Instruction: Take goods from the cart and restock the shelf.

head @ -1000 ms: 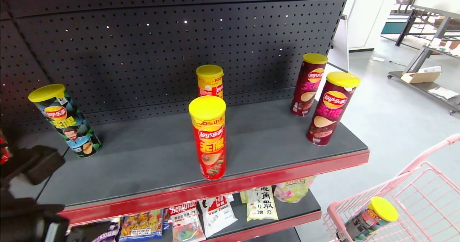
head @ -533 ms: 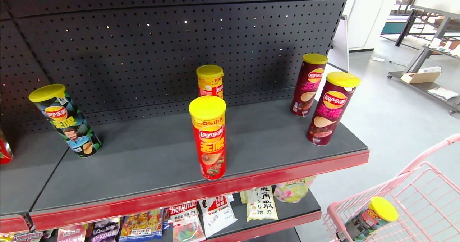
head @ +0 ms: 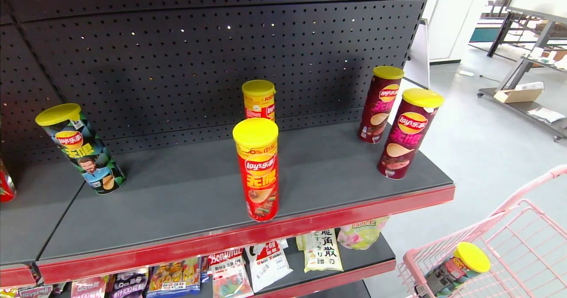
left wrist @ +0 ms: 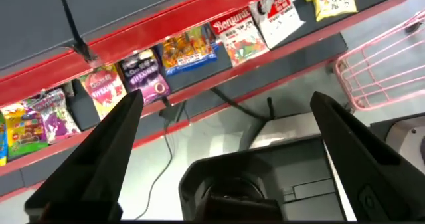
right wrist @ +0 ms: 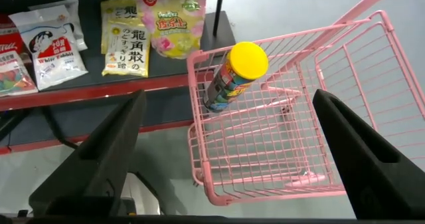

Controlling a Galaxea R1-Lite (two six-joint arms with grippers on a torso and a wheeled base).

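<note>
On the shelf (head: 186, 191), 5 yellow-lidded chip cans are standing upright, seemingly sorted by flavour. 2 maroon cans (head: 407, 134) are sitting near the right end, one behind the other. 2 red cans (head: 259, 174) are lining up front to back in the middle, and 1 green can (head: 82, 149) is standing alone at the left, well apart from the rest. That gap behind or beside the green can is probably waiting for its partner.

1 more can (right wrist: 236, 74) is leaning inside the pink cart (head: 527, 190), lid up, resting against the corner nearest the shelf. Its dark, busy print is looking closer to the green can than to the others, though that is hard to tell for sure.

The right gripper (right wrist: 230, 98) is hanging above the cart with its fingers (right wrist: 99, 164) spread wide apart, holding nothing and touching nothing. The leaning can is lying between them in its wrist view, which suits a reach down for it.

The left gripper (left wrist: 226, 99) is hanging high before the shelves, above the snack packets (head: 266, 262), fingers (left wrist: 106, 157) likewise wide apart and empty.
</note>
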